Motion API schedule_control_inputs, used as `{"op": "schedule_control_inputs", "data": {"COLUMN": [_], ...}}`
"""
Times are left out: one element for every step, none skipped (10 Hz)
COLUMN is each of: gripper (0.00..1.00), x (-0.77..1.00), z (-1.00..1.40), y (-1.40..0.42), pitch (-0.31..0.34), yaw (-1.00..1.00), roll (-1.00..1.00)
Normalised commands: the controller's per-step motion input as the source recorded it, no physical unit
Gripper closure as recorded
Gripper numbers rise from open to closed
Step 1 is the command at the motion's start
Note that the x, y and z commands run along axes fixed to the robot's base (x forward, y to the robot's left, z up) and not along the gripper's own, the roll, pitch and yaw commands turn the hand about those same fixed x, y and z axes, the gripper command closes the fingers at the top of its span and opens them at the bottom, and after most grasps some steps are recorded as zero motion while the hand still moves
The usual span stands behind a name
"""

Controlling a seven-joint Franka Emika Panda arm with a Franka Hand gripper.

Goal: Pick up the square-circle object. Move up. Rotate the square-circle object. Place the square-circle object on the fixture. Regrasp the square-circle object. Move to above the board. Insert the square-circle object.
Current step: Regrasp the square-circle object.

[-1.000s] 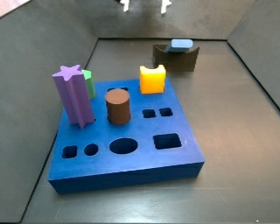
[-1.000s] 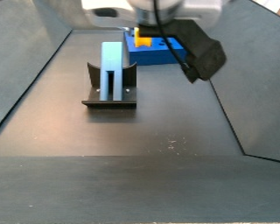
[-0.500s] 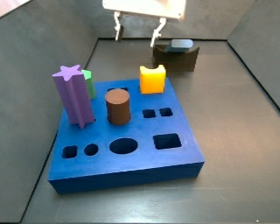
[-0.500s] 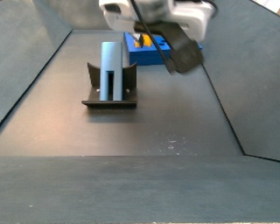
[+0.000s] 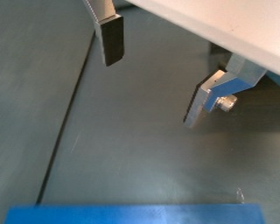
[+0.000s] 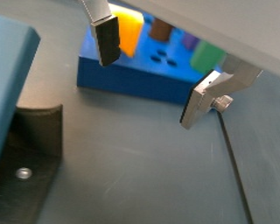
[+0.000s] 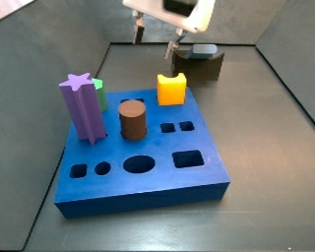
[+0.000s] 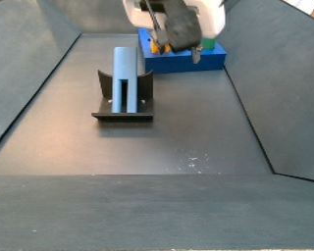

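We see the square-circle object [image 8: 126,78], a pale grey-blue peg of two joined bars, lying on its side on the fixture [image 8: 123,106], the dark bracket cradling it on the floor. Well behind it we have the board [image 7: 141,162], a thick blue slab lying flat, with round, square and small paired holes open in its top. Above, the gripper [image 6: 149,74] hangs with its fingers spread apart and nothing between them.

One tool [image 5: 154,79] hangs above the floor. One board [image 7: 145,162] carries four pieces: one purple post [image 7: 82,108], one brown cylinder [image 7: 131,121], one orange block [image 7: 171,89], one green piece [image 7: 99,92]. One fixture [image 8: 123,103] holds one square-circle object [image 8: 126,76].
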Motion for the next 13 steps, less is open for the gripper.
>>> {"op": "schedule_control_inputs", "data": {"gripper": [0.0, 0.0, 0.0, 0.0, 0.0, 0.0, 0.0, 0.0, 0.0, 0.0, 0.0, 0.0, 0.0], "x": [-0.04, -0.04, -0.04, -0.04, -0.04, -0.04, -0.04, -0.04, -0.05, -0.04, -0.03, -0.02, 0.0], "z": [0.01, 0.0, 0.0, 0.0, -0.01, -0.01, -0.01, 0.0, 0.01, 0.01, 0.0, -0.02, -0.04], "y": [-0.02, -0.01, -0.01, -0.01, -0.01, -0.01, -0.01, -0.01, -0.01, -0.01, -0.01, -0.01, -0.01], "pitch": [-0.253, -0.261, -0.265, -0.263, -0.254, -0.24, -0.226, -0.184, -0.1, -0.009, 0.147, 0.31, 0.5], "yaw": [-0.89, -0.9, -0.9, -0.91, -0.92, -0.92, -0.93, -0.95, -0.97, -0.99, -1.0, -1.0, -0.72], "roll": [1.0, 1.0, 1.0, 1.0, 1.0, 1.0, 1.0, 1.0, 1.0, 1.0, 1.0, 1.0, 0.76]}}
